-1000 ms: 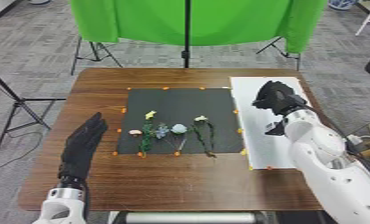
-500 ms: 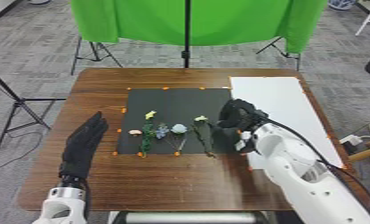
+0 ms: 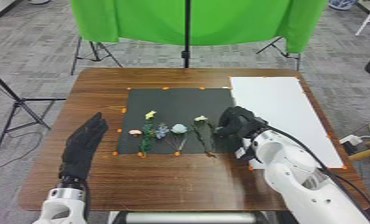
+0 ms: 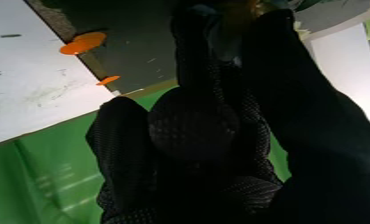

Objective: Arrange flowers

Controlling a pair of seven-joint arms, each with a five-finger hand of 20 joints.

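Nearest me, my two white arms come in over the close edge of the brown wooden table (image 3: 164, 185). My left hand (image 3: 79, 142) is held up above the left side of the table, beside the dark mat, its black-gloved fingers straight and close together, with nothing in them. My right hand (image 3: 237, 121) is at the mat's right side, where the mat meets the white sheet (image 3: 266, 95), just beside the flowers; I cannot tell whether it is open or closed on anything. The flowers lie in a row on the near half of the dark mat (image 3: 177, 102), stems toward me. From left to right I see a small pink flower (image 3: 135, 132), a yellow flower (image 3: 150, 114) on a leafy green stem, a bluish flower (image 3: 161, 131), a pale blue flower (image 3: 179, 128) and a pale yellow flower (image 3: 201, 118), the last one nearest my right hand. Orange tabs (image 3: 165, 88) mark the mat's edges. Past the table, a green cloth (image 3: 133, 20) hangs behind a black pole (image 3: 187, 30), above the grey floor (image 3: 146, 57).
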